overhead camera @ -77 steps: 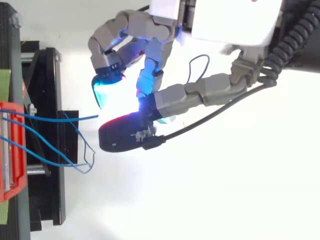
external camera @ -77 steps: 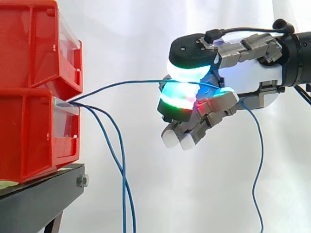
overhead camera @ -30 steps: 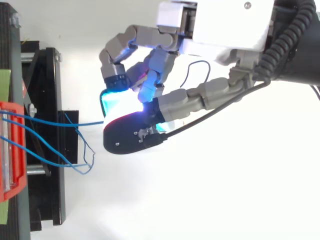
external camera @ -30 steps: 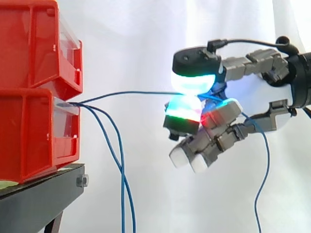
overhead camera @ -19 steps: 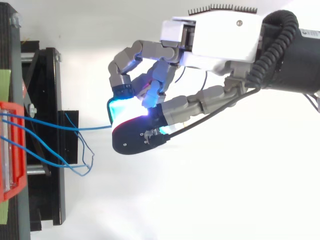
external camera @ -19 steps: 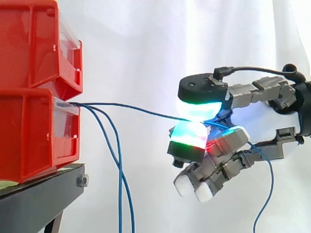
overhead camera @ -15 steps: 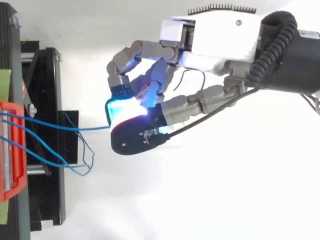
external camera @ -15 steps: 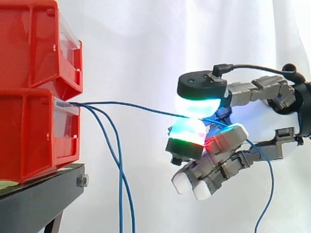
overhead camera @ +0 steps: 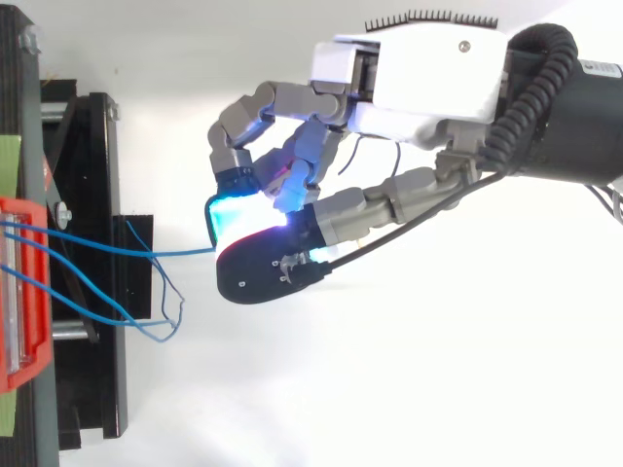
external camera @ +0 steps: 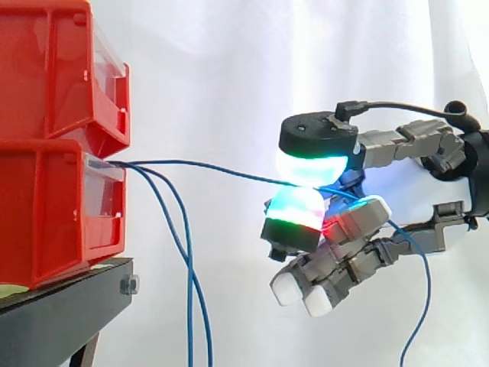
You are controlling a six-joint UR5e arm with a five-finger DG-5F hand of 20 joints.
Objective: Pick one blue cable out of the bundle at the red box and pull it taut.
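A thin blue cable (external camera: 206, 168) runs nearly straight from the lower red bin (external camera: 53, 214) rightwards into my hand (external camera: 397, 183), sloping slightly down. My hand is shut on it, the cable pinched between the thumb pad (external camera: 309, 164) above and a glowing fingertip (external camera: 294, 214) below. Past the pinch the cable hangs down in a loose loop (external camera: 420, 306). In the top view the same cable (overhead camera: 107, 245) leaves the red bin (overhead camera: 19, 292) and reaches my hand (overhead camera: 428, 78). Two other blue cables (external camera: 187, 260) droop from the bin.
A second red bin (external camera: 61, 69) is stacked on the lower one. Both rest on a black stand (external camera: 69, 313) at the left. A white curtain hangs behind. Open space lies between the bins and my hand.
Since 2.6 s ago my hand has moved down and slightly right with the cable pinched. Over the last half second almost nothing has moved.
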